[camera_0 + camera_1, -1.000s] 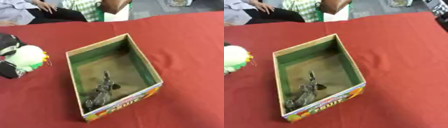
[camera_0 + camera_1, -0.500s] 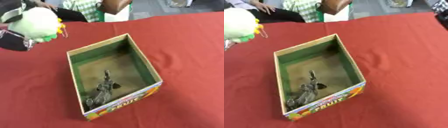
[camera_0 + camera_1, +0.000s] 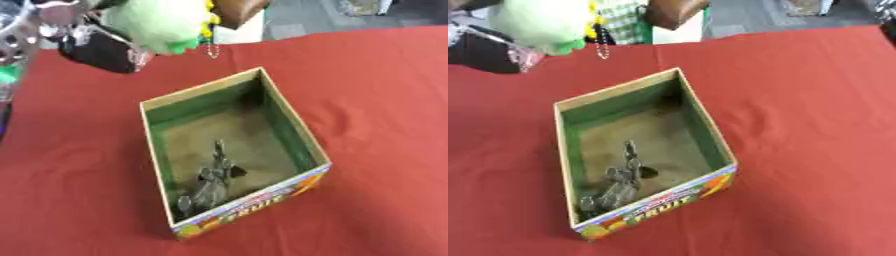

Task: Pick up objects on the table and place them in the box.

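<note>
A pale green plush toy (image 3: 157, 22) is held aloft by the left hand (image 3: 92, 45), fingers curled around it, beyond the far-left corner of the open box (image 3: 302, 142). A grey object (image 3: 210, 180) lies inside the box on the red table (image 3: 385, 100).

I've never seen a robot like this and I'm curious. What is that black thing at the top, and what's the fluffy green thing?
Both pictures come from the robot's two eyes, looking down at a table with a red cloth. The black thing at the top left is the robot's left hand. It holds a pale green soft toy up in the air, beyond the far left corner of the box. The cardboard box, green inside, says FRUIT on its front. A dark grey thing already lies in it; I can't tell what it is. Only a bit of the right hand is in view, at the top right edge of the right eye's picture.
</note>
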`<action>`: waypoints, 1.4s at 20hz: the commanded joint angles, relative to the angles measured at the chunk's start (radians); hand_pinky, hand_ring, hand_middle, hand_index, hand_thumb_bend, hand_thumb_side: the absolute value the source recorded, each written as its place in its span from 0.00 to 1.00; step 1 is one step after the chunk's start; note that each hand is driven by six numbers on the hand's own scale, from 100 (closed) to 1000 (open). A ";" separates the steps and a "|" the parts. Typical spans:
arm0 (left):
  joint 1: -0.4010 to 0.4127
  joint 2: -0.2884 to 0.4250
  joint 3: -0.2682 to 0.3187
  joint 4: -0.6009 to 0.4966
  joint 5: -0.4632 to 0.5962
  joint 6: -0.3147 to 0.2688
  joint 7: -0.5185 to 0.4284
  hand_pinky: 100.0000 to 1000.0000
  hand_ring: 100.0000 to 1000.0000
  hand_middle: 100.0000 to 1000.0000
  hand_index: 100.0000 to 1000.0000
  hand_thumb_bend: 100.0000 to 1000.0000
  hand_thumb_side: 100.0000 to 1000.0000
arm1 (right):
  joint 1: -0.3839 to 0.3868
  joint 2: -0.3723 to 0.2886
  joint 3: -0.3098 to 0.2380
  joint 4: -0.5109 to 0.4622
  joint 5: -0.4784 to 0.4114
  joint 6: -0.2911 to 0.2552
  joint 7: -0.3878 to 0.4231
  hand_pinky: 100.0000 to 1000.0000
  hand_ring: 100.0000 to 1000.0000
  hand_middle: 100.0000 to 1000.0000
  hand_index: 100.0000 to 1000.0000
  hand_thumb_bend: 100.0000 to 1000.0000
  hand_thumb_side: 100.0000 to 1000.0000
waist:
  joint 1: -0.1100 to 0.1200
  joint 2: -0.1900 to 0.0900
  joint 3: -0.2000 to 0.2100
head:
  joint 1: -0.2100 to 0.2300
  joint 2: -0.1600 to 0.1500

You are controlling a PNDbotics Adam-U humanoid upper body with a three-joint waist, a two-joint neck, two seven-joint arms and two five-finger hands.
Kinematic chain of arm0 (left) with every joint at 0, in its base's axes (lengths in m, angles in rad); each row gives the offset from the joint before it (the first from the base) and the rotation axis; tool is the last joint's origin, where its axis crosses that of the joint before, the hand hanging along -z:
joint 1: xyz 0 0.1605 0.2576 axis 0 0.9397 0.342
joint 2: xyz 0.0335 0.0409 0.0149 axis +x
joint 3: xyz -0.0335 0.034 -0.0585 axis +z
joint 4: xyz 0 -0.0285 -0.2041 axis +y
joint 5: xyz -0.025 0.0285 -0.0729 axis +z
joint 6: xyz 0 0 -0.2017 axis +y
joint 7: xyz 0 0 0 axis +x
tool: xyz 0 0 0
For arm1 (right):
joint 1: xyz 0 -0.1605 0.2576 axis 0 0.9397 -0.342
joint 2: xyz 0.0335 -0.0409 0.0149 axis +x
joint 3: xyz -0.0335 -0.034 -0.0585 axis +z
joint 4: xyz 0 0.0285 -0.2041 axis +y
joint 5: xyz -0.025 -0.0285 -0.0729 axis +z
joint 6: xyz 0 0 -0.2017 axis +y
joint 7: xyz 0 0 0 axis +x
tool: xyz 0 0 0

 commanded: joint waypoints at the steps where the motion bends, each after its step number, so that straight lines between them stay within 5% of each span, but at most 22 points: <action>1: -0.030 -0.045 -0.014 0.038 -0.052 -0.032 0.018 0.16 0.41 0.44 0.48 0.00 0.17 | -0.019 -0.008 -0.004 -0.018 -0.008 0.001 0.006 0.95 0.91 0.76 0.84 0.00 1.00 | -0.005 -0.021 -0.001 | 0.008 0.005; 6: -0.040 -0.162 -0.067 0.127 -0.153 -0.085 0.005 0.21 0.46 0.47 0.52 0.00 0.16 | -0.025 0.006 0.001 -0.021 -0.010 0.005 0.017 0.95 0.91 0.76 0.84 0.00 1.00 | -0.001 -0.012 -0.012 | 0.030 0.023; 17: -0.016 -0.214 -0.105 0.279 -0.260 -0.112 -0.040 0.26 0.50 0.51 0.57 0.00 0.23 | 0.001 0.003 -0.012 -0.032 -0.009 0.010 0.017 0.95 0.91 0.76 0.84 0.00 1.00 | -0.002 0.002 -0.013 | 0.037 0.015; 25: -0.004 -0.230 -0.128 0.358 -0.234 -0.147 -0.105 0.37 0.62 0.63 0.76 0.00 0.64 | 0.011 0.005 -0.018 -0.035 -0.009 0.016 0.013 0.95 0.91 0.76 0.84 0.00 1.00 | -0.002 0.002 -0.015 | 0.036 0.008; 28: -0.001 -0.232 -0.132 0.380 -0.226 -0.157 -0.113 0.39 0.66 0.66 0.80 0.15 0.79 | 0.012 0.006 -0.020 -0.034 -0.008 0.018 0.013 0.95 0.91 0.76 0.84 0.00 1.00 | -0.001 0.001 -0.016 | 0.034 0.007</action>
